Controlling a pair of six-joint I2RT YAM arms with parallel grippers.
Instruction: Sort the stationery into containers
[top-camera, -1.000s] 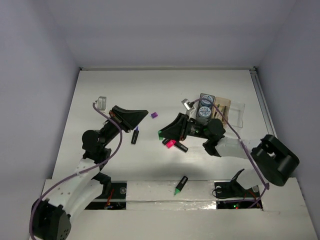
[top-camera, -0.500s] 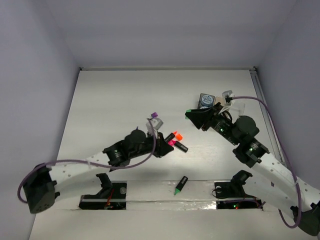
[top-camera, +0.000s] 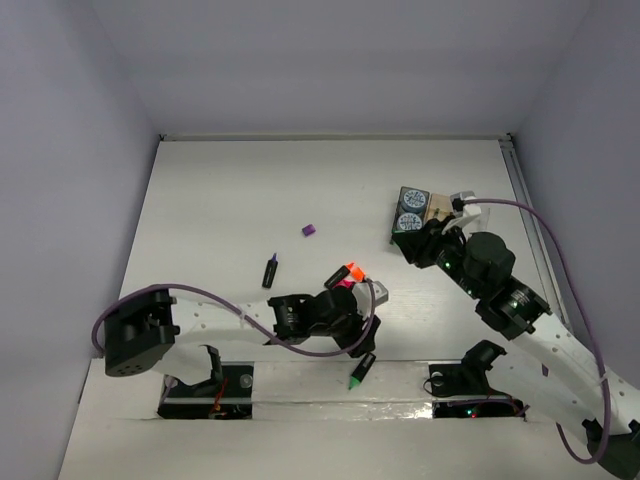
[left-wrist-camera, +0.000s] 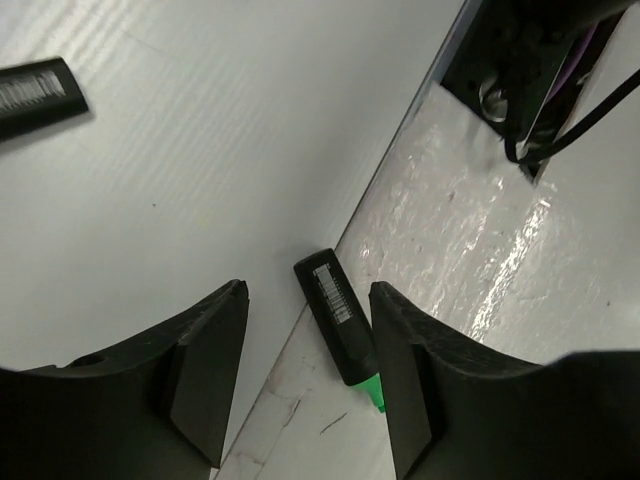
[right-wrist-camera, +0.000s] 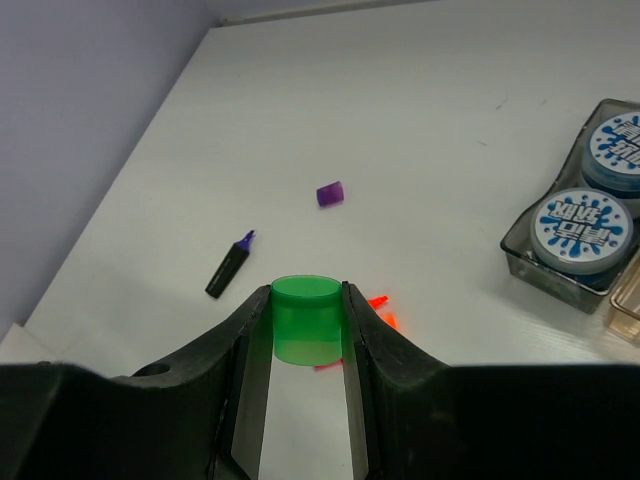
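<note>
Left wrist view: left claw (left-wrist-camera: 310, 298) with jaws parted to a middling gap, gripping nothing.
Purple-tipped marker (top-camera: 270, 270): uncapped, flat on the table (top-camera: 220, 200), well to the left of the left claw.
Purple cap (top-camera: 309, 230): loose, beyond the left claw and to its left, apart from that marker.
Orange and pink markers (top-camera: 345, 278): bunched together just beyond the left claw.
Green-tipped highlighter (left-wrist-camera: 338, 325): flat beneath the left claw, in the gap between its fingers (left-wrist-camera: 205, 370), touching neither, lying across the line where the matte table meets the glossy near strip.
Dark grey holder (top-camera: 410, 212): ahead of the right claw and to its right, with two round blue-and-white pieces (right-wrist-camera: 582, 225) inside.
Right claw (right-wrist-camera: 306, 300): clamped on a green cap (right-wrist-camera: 305, 322), held upright above the table.
Clear box (top-camera: 437, 208): against the holder's right side, further right of the right claw.
</note>
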